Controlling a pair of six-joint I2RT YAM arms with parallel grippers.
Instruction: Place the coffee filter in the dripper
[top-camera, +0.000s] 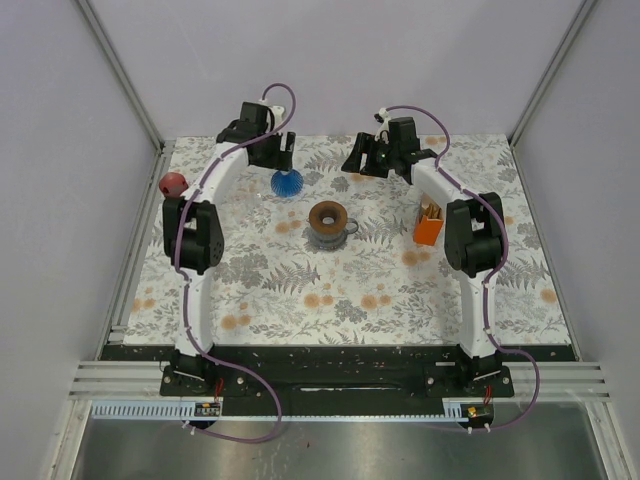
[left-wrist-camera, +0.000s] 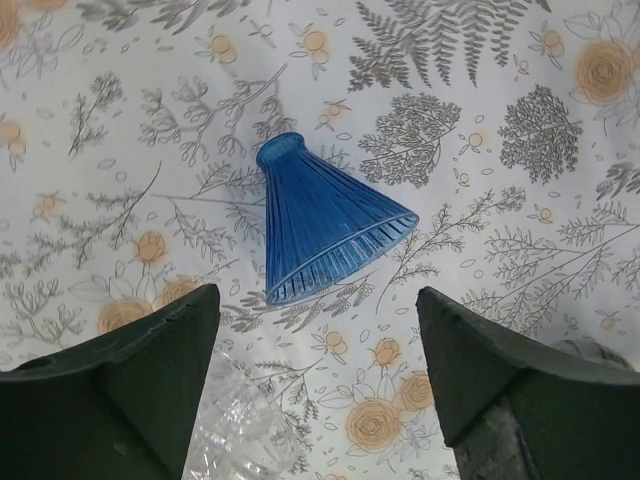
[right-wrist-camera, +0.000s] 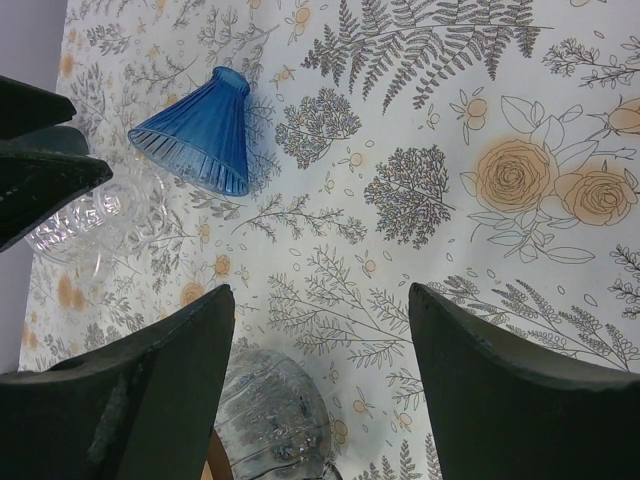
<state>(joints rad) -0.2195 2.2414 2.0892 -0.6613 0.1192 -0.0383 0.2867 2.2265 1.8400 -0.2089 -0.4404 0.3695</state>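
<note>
The coffee filter (top-camera: 287, 182) is a blue ribbed cone lying on its side at the back of the table. In the left wrist view it (left-wrist-camera: 325, 225) lies just beyond my fingertips, and it shows at the upper left of the right wrist view (right-wrist-camera: 200, 135). The dripper (top-camera: 328, 221) is a round grey cup with a brown ring inside and a handle, at the table's middle; its glassy side (right-wrist-camera: 270, 415) shows under my right fingers. My left gripper (top-camera: 285, 152) (left-wrist-camera: 315, 295) is open and empty above the filter. My right gripper (top-camera: 358, 163) (right-wrist-camera: 320, 290) is open and empty, behind the dripper.
A clear glass object (left-wrist-camera: 235, 420) (right-wrist-camera: 90, 215) lies beside the filter, under my left gripper. A red ball (top-camera: 172, 183) sits at the left edge. An orange box (top-camera: 430, 226) stands at the right by the right arm. Grey walls enclose the table.
</note>
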